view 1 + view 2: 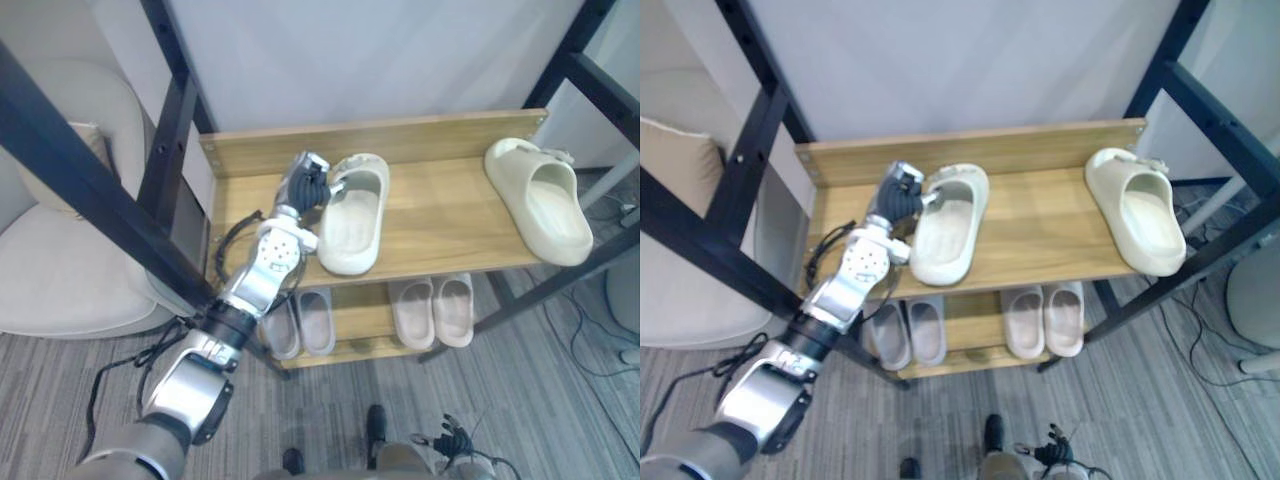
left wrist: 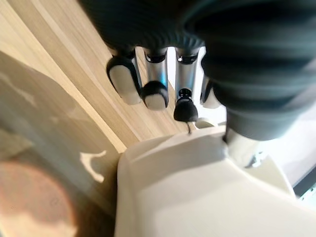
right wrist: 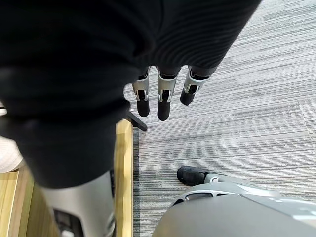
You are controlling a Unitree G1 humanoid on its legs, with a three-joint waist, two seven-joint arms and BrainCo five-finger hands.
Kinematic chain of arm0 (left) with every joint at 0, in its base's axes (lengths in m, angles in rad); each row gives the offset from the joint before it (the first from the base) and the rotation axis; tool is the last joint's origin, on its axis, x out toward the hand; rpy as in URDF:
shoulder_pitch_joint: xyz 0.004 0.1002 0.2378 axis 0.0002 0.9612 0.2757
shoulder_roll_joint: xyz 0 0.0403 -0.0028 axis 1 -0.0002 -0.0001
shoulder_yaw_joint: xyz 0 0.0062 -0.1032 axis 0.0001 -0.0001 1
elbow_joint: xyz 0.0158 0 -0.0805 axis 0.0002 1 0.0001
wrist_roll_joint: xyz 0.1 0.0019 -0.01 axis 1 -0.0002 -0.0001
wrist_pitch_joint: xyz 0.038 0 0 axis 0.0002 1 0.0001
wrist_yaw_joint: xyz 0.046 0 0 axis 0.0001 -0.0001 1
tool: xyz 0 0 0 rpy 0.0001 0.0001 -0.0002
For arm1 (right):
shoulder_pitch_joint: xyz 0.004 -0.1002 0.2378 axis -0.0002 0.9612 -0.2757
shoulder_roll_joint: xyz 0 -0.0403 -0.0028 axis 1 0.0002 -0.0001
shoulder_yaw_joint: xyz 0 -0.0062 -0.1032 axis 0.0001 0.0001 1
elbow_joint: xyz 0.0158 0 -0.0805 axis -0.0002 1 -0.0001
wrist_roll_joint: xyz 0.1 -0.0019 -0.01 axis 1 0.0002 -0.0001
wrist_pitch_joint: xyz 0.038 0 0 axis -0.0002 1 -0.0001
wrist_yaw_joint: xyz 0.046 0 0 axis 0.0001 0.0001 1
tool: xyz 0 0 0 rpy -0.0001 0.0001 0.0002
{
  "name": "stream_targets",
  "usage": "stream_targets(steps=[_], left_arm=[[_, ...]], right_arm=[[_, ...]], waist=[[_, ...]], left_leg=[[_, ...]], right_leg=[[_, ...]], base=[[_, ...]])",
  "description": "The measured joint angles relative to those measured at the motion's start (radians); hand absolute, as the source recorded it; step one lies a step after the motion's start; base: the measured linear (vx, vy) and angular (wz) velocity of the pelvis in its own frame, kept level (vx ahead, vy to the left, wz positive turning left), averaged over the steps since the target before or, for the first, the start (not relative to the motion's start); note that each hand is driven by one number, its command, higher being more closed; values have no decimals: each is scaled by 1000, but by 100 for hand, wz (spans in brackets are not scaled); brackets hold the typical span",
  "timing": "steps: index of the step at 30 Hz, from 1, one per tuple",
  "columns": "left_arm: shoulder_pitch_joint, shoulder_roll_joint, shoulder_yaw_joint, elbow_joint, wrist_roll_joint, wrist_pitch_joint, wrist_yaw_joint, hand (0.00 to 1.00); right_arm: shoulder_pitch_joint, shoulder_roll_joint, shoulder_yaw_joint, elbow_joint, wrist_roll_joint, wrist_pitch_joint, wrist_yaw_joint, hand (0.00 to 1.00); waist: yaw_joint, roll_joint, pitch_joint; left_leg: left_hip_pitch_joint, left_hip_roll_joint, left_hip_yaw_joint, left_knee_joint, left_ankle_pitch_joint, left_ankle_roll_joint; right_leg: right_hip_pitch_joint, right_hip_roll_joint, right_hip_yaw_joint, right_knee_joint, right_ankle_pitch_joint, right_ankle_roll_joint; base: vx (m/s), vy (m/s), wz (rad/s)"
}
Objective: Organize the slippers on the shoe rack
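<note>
— How far along would you say the tidying is?

— About halfway, by my reckoning. The two cream slippers are both on the top shelf [image 1: 440, 215] of the shoe rack, but they don't sit as a pair. The left slipper [image 1: 350, 220] lies just left of the middle with its toe towards the back board. The right slipper [image 1: 540, 200] is well apart from it at the far right end, skewed, its heel out by the front edge.

— And below that?

— The lower shelf [image 1: 350, 350] looks finished. A grey pair [image 1: 300, 320] and a pinkish pair [image 1: 432, 310] each sit side by side.

— So what's left?

— Bringing the two cream ones together and squaring them up, I'd guess.

— What's the robot doing with the left one?

— Its left hand [image 1: 308, 185] is at the toe end, on the outer side. From its wrist camera the fingers [image 2: 155, 84] are closing on the slipper's edge. The thumb side lies against the slipper's strap. I'd call it a nearly closed hand gripping the slipper rather than just touching it.

— The other hand?

— The right hand [image 3: 163, 98] hangs over the carpet, fingers straight, holding nothing.
</note>
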Motion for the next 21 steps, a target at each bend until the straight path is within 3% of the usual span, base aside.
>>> stream_targets(steps=[4,9,14,21], left_arm=[[-24,-15,-36,0,-9,5,0,100],[-72,-88,-55,-17,-41,24,6,100],[-86,-145,-114,-134,-72,19,8,100],[-86,-206,-167,-143,-81,17,6,100]], right_arm=[[0,-1,0,0,1,0,0,0],[0,-1,0,0,2,0,-1,0],[0,-2,0,2,3,0,-3,0],[1,-10,0,5,10,1,-9,0]], waist=[[2,1,1],[3,2,1],[6,4,0],[7,19,-9]], left_leg=[[-5,-2,-4,0,5,1],[-6,-10,-3,1,7,3],[-6,-13,-4,1,8,4],[-8,-18,-16,1,20,7]], right_leg=[[-2,-5,3,0,0,0],[-3,-15,6,1,2,3],[-2,-16,6,2,2,3],[2,-20,-1,7,2,3]], base=[[0,0,4],[0,0,0],[0,0,0],[-21,-5,5]])
